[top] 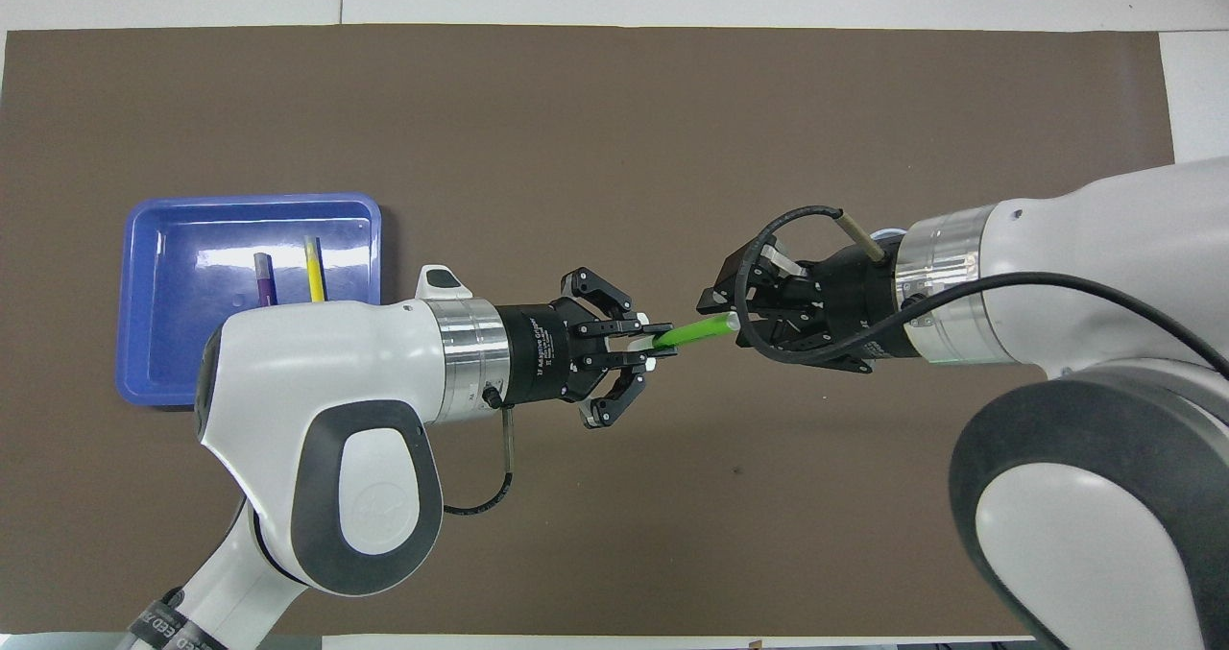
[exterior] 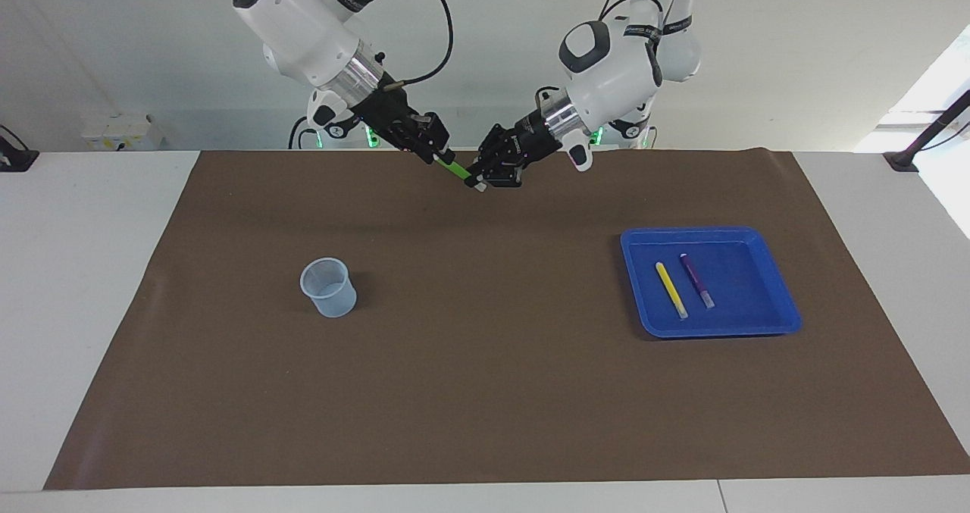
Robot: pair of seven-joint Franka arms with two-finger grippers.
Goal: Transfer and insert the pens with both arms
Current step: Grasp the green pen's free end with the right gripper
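A: Item one, green pen (exterior: 454, 170)?
B: Held aloft over the brown mat (exterior: 485, 392), clamped at its pale end in the left pincer (exterior: 480, 181), whose fingertips are clenched on it. Its long axis runs straight from the left pincer toward the right pincer (exterior: 445, 156).

A: Right pincer, state?
B: At the pen's free green tip, fingers either side of it. Whether they grip yet I cannot tell. My judgement: a handover in progress, and the right arm is the nearer one to the cup.

A: Containers?
B: One clear cup (exterior: 328, 287), on the worktop toward the right arm's end, below and well apart from the right pincer; it looks empty. One blue tray (exterior: 773, 289), toward the left arm's end, well apart from the left pincer.

A: Tray contents?
B: Yellow pen (exterior: 671, 290) and purple pen (exterior: 696, 279), lying side by side, not touching.

A: Remaining?
B: By my reading, no pen is in the cup yet.
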